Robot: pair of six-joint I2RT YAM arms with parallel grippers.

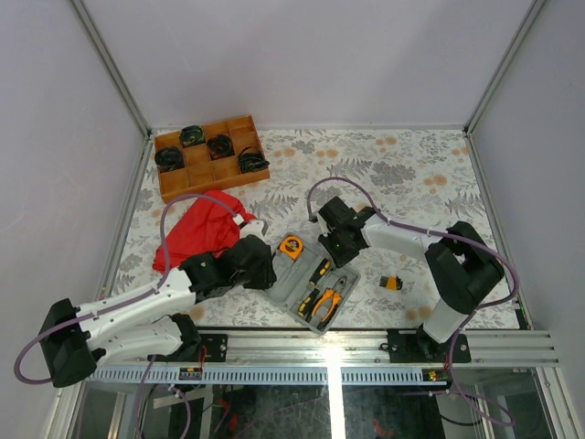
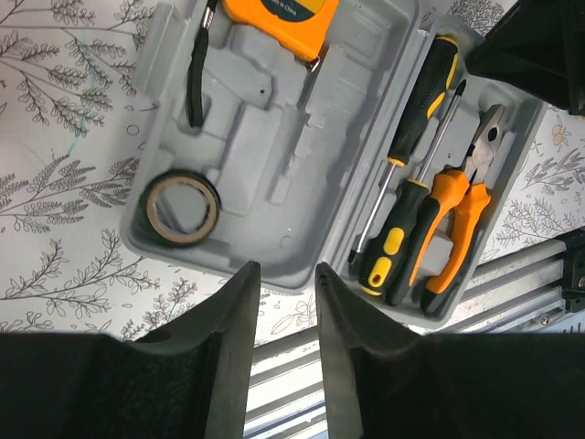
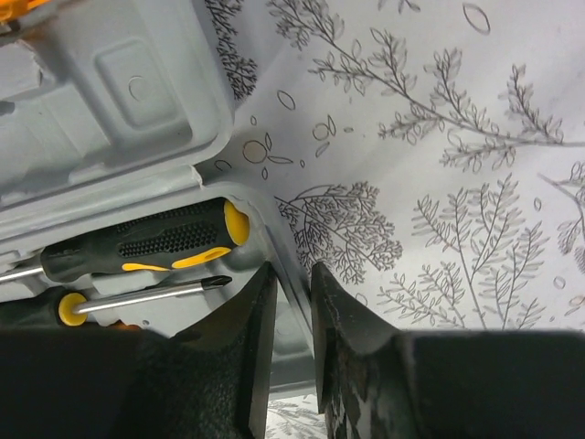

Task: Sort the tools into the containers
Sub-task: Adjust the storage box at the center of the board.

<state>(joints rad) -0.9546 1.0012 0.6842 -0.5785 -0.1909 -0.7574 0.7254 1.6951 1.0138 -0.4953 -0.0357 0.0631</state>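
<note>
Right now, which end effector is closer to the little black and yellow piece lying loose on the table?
Right. The right end effector sits at the tool case's rim on the piece's side; the left end effector is across the case from it.

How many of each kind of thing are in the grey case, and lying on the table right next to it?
Screwdrivers: 2
Pliers: 1
Tape measure: 1
Tape roll: 1
Stubby black-yellow piece, on the table: 1
Total: 6
</note>
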